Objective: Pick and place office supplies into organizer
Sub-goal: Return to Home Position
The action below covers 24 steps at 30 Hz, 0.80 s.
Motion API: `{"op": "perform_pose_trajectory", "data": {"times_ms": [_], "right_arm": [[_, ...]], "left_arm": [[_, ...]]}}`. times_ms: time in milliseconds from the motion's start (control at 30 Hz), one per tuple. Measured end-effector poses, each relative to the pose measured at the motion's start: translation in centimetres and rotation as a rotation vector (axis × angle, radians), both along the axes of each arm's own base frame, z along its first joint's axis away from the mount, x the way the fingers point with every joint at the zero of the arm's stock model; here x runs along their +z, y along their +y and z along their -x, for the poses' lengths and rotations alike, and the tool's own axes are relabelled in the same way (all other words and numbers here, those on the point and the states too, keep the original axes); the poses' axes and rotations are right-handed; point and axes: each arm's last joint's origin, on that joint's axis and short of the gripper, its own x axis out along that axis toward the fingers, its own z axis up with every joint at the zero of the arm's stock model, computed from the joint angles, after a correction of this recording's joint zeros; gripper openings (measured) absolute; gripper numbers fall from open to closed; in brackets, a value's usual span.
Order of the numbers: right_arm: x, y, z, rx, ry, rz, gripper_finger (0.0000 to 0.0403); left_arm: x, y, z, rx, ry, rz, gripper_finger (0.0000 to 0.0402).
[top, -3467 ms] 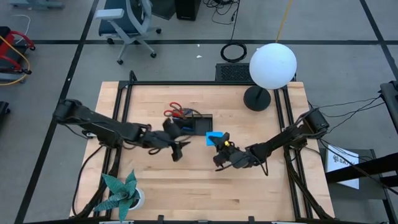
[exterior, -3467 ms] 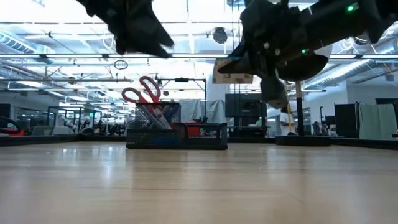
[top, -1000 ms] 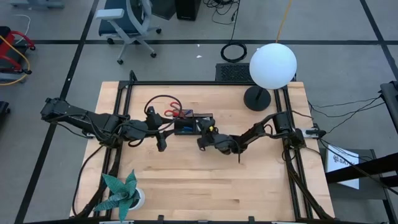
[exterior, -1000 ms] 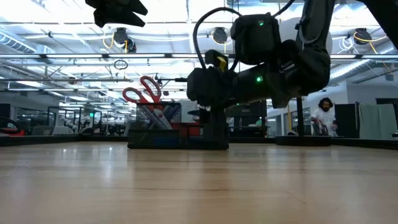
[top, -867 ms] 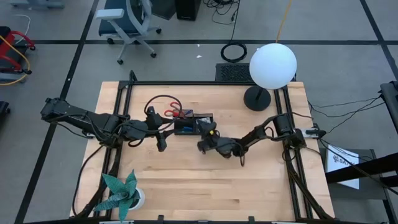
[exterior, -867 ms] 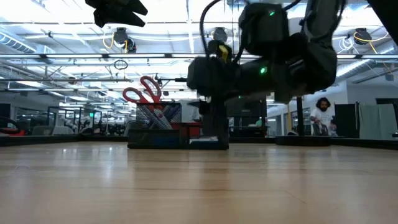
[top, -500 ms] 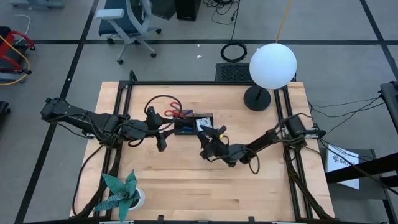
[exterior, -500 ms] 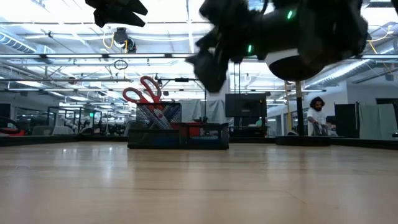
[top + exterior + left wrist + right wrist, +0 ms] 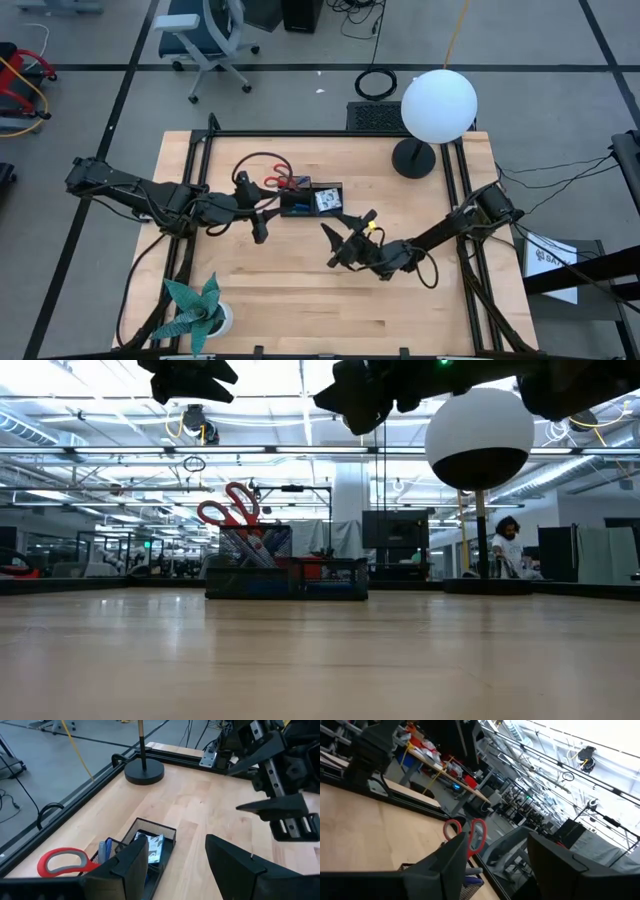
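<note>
The black mesh organizer [image 9: 310, 199] stands on the table toward its far edge. Red-handled scissors [image 9: 279, 182] and blue pens [image 9: 105, 851] stand in its left compartment, and a blue-and-white notepad [image 9: 325, 199] lies in its right compartment. My left gripper [image 9: 262, 228] hovers open just left of and nearer than the organizer, with nothing between its fingers. My right gripper [image 9: 340, 236] hangs open above the table, near and to the right of the organizer, and is also empty. In the low view both grippers, left [image 9: 186, 378] and right [image 9: 360, 392], are high above the tabletop.
A lamp with a white globe [image 9: 438, 104] and a round black base [image 9: 413, 157] stands at the far right. A teal paper plant [image 9: 194, 308] sits at the near left corner. Black frame rails [image 9: 205, 150] edge the table. A person [image 9: 510, 546] stands in the room behind.
My right gripper has risen from the organizer's right compartment and drawn back toward the table's near right, now open. The notepad has stayed in the organizer.
</note>
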Motion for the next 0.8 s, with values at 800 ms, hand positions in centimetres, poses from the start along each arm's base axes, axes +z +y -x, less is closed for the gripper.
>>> {"op": "perform_pose_trajectory", "data": {"times_ms": [800], "right_arm": [[-0.12, -0.15, -0.52, 0.324, -0.065, -0.288, 0.0196]], "left_arm": [[0.9, -0.18, -0.43, -0.046, -0.084, -0.019, 0.0205]]}}
